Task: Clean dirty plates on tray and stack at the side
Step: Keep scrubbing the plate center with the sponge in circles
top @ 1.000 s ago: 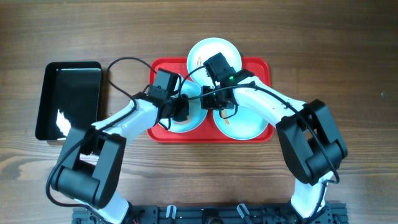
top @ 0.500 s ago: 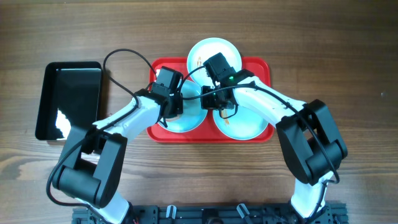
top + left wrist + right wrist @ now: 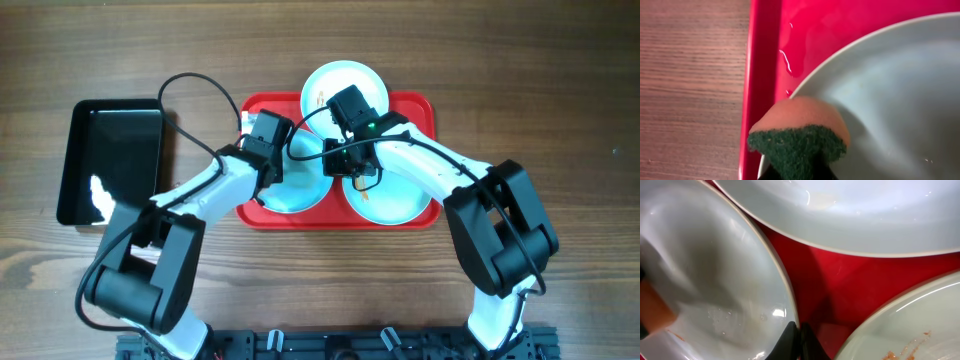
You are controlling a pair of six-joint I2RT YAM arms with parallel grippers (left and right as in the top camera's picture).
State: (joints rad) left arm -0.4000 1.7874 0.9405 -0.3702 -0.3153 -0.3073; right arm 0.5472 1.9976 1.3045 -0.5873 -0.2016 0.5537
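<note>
Three pale plates lie on the red tray (image 3: 418, 108): a left plate (image 3: 300, 190), a right plate (image 3: 395, 200) with orange smears, and a far plate (image 3: 340, 85). My left gripper (image 3: 268, 165) is shut on an orange sponge with a green scouring side (image 3: 800, 132), at the left plate's (image 3: 890, 90) left rim next to the tray's wall (image 3: 760, 75). My right gripper (image 3: 799, 340) is shut on the left plate's right rim (image 3: 785, 287). The smeared plate (image 3: 910, 330) shows at lower right and the far plate (image 3: 850, 215) at the top of the right wrist view.
A glossy black tray (image 3: 110, 160) lies on the wooden table to the left of the red tray. Water drops sit on the red tray floor (image 3: 790, 60). Cables loop over the tray's left end (image 3: 200, 100).
My left gripper with the sponge has moved left across the left plate to its left rim. The right arm has not moved.
</note>
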